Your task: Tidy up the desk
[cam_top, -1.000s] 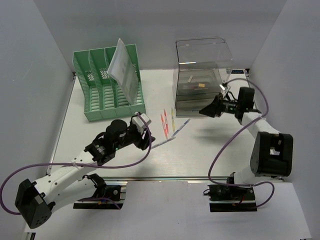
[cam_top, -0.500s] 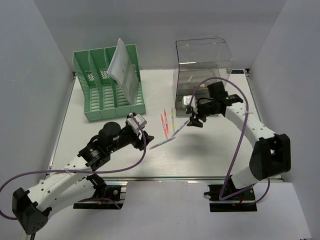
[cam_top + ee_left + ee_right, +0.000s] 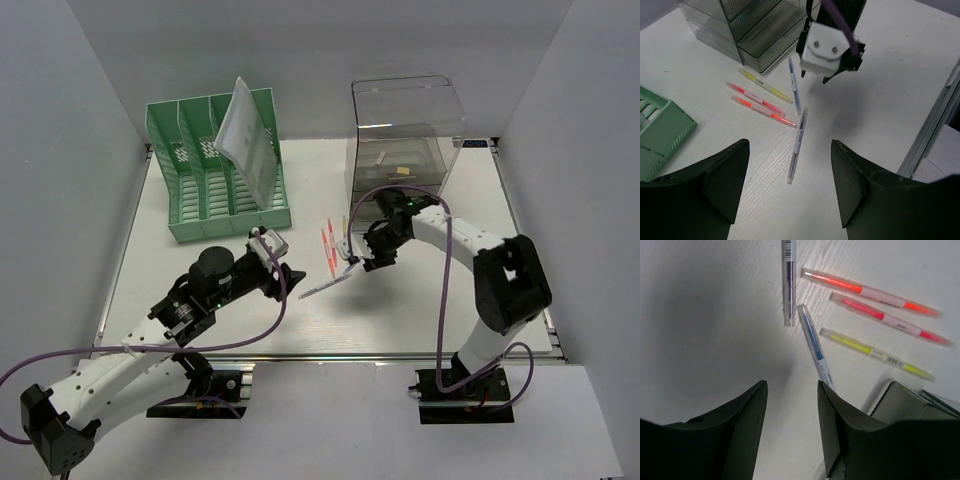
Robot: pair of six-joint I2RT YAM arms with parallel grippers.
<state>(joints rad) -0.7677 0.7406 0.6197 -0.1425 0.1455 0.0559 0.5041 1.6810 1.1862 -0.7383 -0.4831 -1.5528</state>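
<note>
Now both grippers hang open over loose pens on the desk (image 3: pixel 440 310).
Nearest, the white desk spans the floor under both arms, a metal rail along its near edge. The left gripper (image 3: pixel 288 274) has its fingers spread wide and holds nothing; a purple pen (image 3: pixel 797 145) lies on the desk below it. Beyond lie a blue pen (image 3: pixel 794 86), a yellow highlighter (image 3: pixel 765 86) and a pink and an orange one. The right gripper (image 3: pixel 790 385) hovers by the blue pen, jaws apart and empty. At the far left stands a green rack (image 3: pixel 215 200); a sheaf of paper (image 3: pixel 245 135) leans in its right slot. At the far right, a clear drawer box (image 3: pixel 400 100) holds a few small items, too small to name.
</note>
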